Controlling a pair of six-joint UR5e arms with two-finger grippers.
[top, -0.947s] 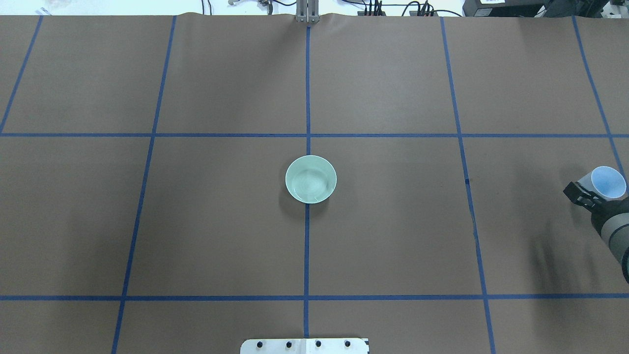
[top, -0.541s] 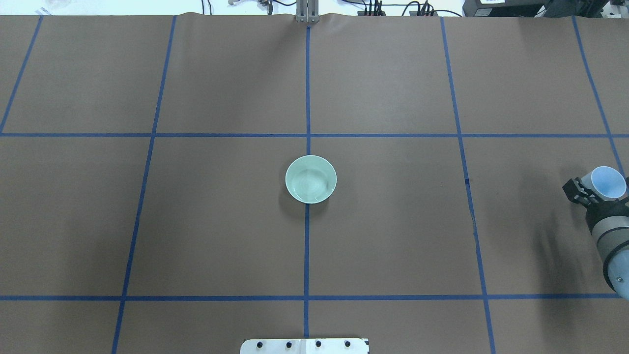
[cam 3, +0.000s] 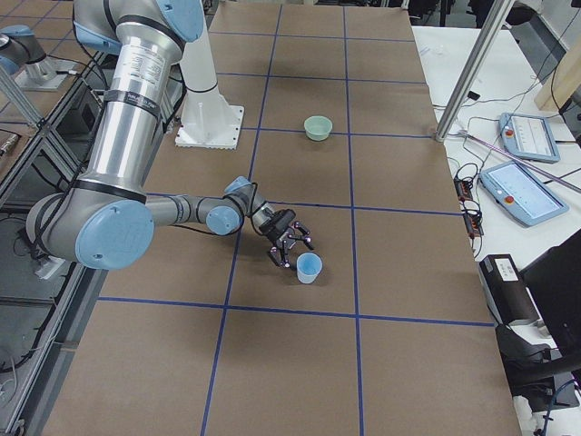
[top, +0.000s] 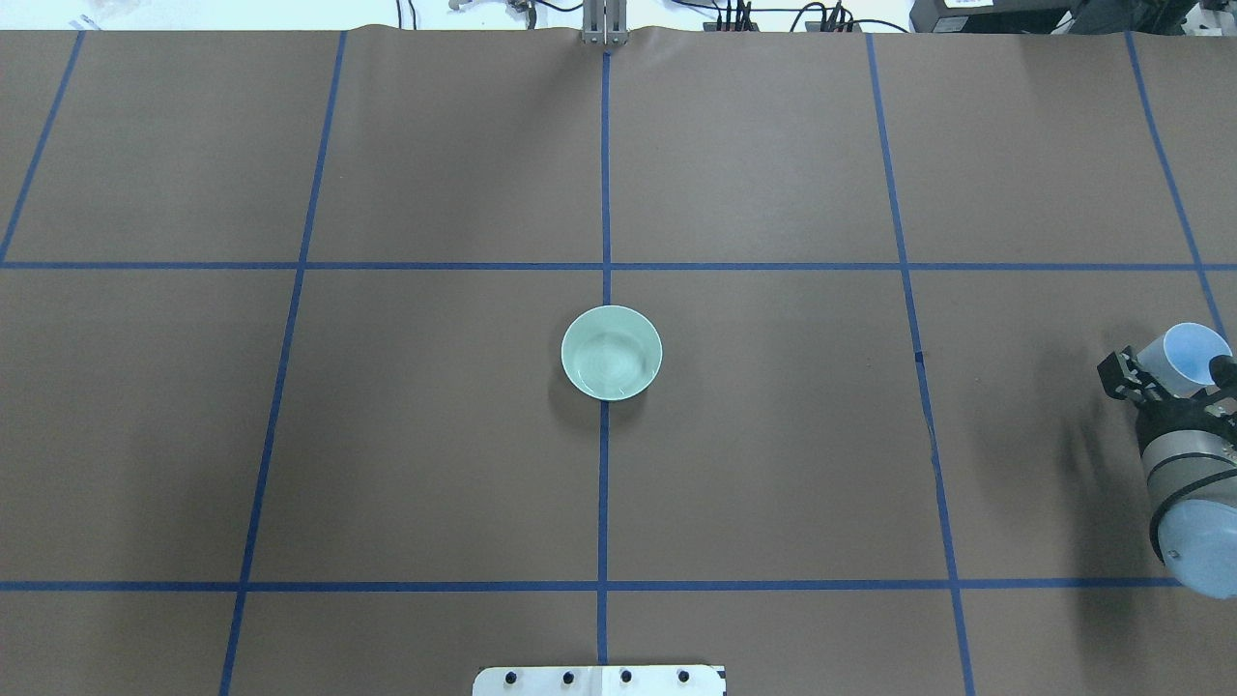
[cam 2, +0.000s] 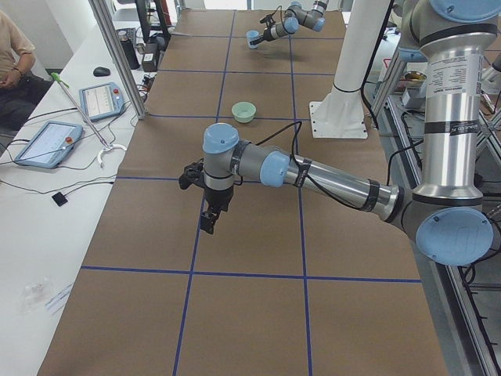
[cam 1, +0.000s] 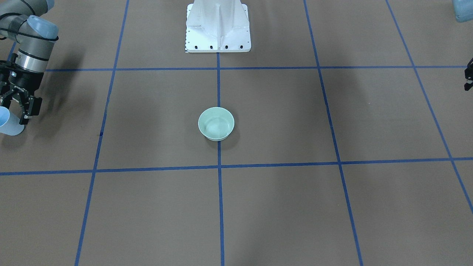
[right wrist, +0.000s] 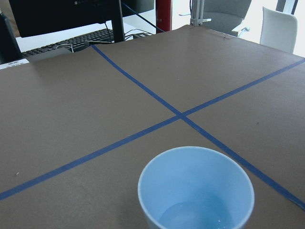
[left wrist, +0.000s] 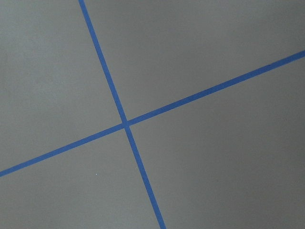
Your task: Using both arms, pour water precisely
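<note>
Both arms (cam 2: 337, 178): grey tubes w/ pale-blue caps; R pincer (cam 3: 292, 252) spread by blue cup (cam 3: 309, 268); L pincer (cam 2: 207, 223) can't tell.

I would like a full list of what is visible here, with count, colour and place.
bowl: one, pale green, table centre.
cup: one, pale blue, robot's right side.
table: one, brown cover, blue tape grid.
pedestal: one, white, robot's base.
teach pendants: two, grey, white side bench.
person: one, beige shirt, seated by the bench.
right gripper: one, black, open, at the cup.
left gripper: one, black, above the table, robot's left side.
</note>
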